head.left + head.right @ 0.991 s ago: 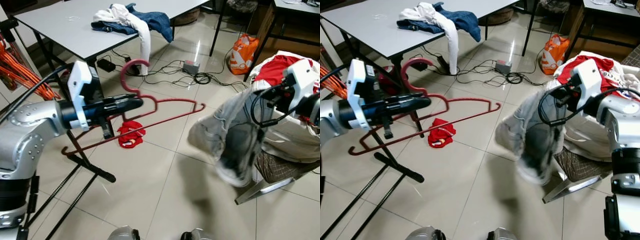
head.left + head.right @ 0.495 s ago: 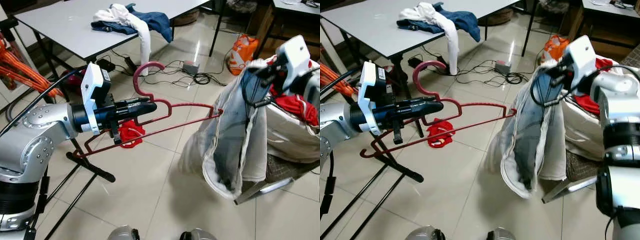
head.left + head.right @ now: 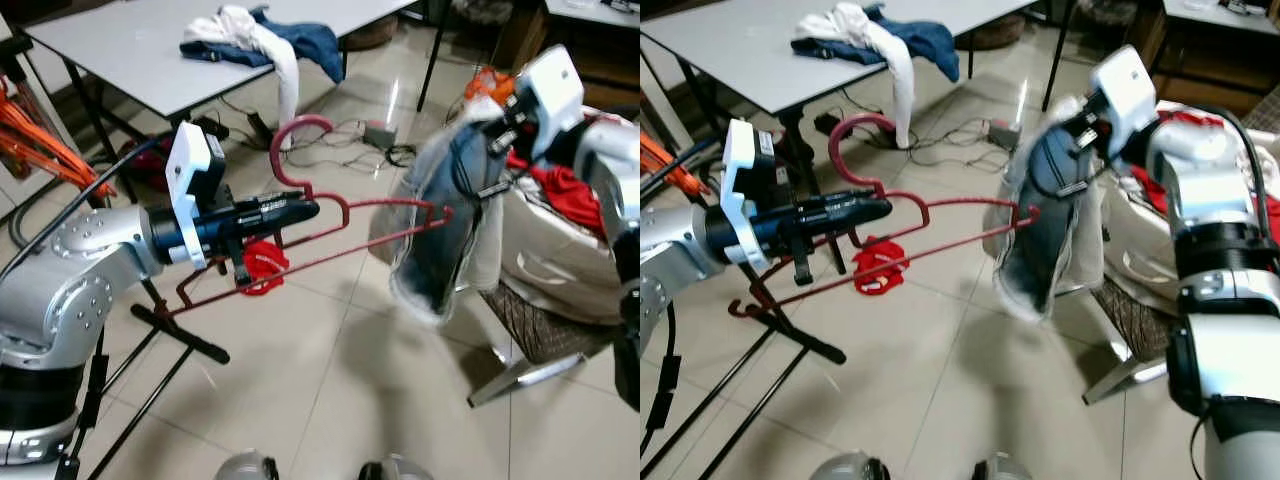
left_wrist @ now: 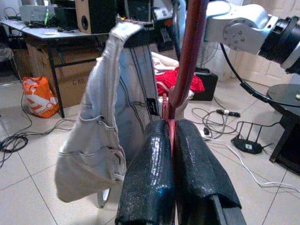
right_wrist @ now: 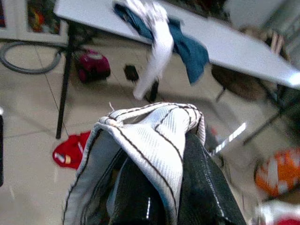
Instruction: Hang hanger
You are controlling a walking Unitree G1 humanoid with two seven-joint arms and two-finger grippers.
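Observation:
My left gripper (image 3: 305,208) is shut on the neck of a red wire hanger (image 3: 390,204), just below its hook, and holds it level above the floor. In the left wrist view the fingers (image 4: 150,154) pinch the red hanger (image 4: 192,51) between them. My right gripper (image 3: 492,108) is shut on the top edge of a pale denim garment (image 3: 440,235), which hangs down from it. The hanger's far end touches the garment's open side. In the right wrist view the top edge is folded over the black fingers (image 5: 136,197).
A grey table (image 3: 130,50) at the back carries white and blue clothes (image 3: 260,35). A red cloth (image 3: 262,270) and cables (image 3: 370,150) lie on the tiles. A chair piled with clothes (image 3: 570,250) stands at right. A black stand's legs (image 3: 180,335) cross the floor at left.
My right gripper has lifted the garment a little higher and carried it slightly left to the hanger's end. My left gripper has pushed the hanger a little to the right.

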